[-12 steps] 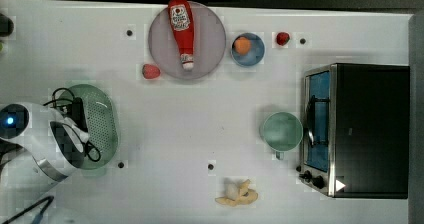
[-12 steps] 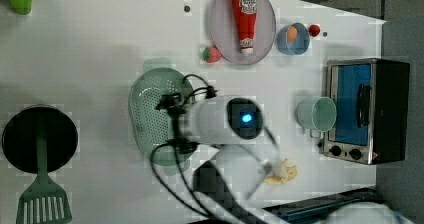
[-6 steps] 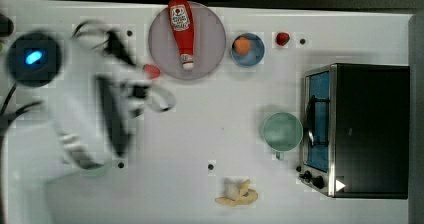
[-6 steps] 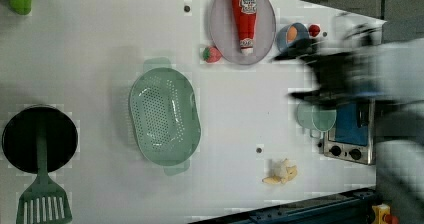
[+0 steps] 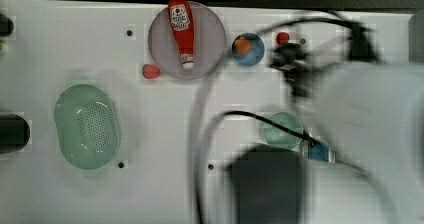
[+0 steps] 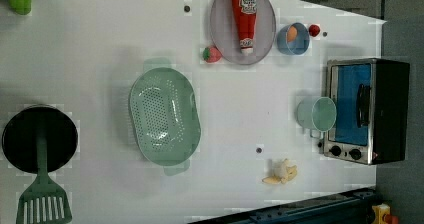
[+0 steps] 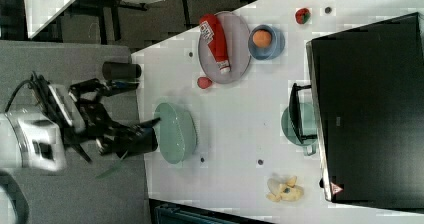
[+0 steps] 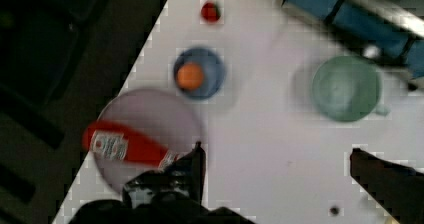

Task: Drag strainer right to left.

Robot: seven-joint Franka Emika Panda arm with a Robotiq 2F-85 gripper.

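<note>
The pale mint-green oval strainer (image 5: 87,126) lies on the white table at the top view's left, and nothing touches it there. It also lies free in the left view (image 6: 164,115). My arm (image 5: 360,134) is a blur over the top view's right half, above the mint cup (image 5: 282,130). In the wrist view my gripper (image 8: 275,184) is open, its dark fingers (image 8: 192,169) wide apart with only bare table between them. In the right view, the arm stands at the right view's left with the gripper (image 7: 150,131) beside the strainer's rim (image 7: 175,132).
A grey-lilac plate (image 5: 210,39) carries a ketchup bottle (image 5: 181,31). Near it are a strawberry (image 5: 150,71), a blue bowl (image 5: 248,49) holding an orange, and a toaster oven (image 6: 367,111). A black pan (image 6: 40,139) with a green spatula sits at the left view's left.
The arm has left the strainer and swept across to the top view's right, going out of the left view. The strainer has stayed where it was.
</note>
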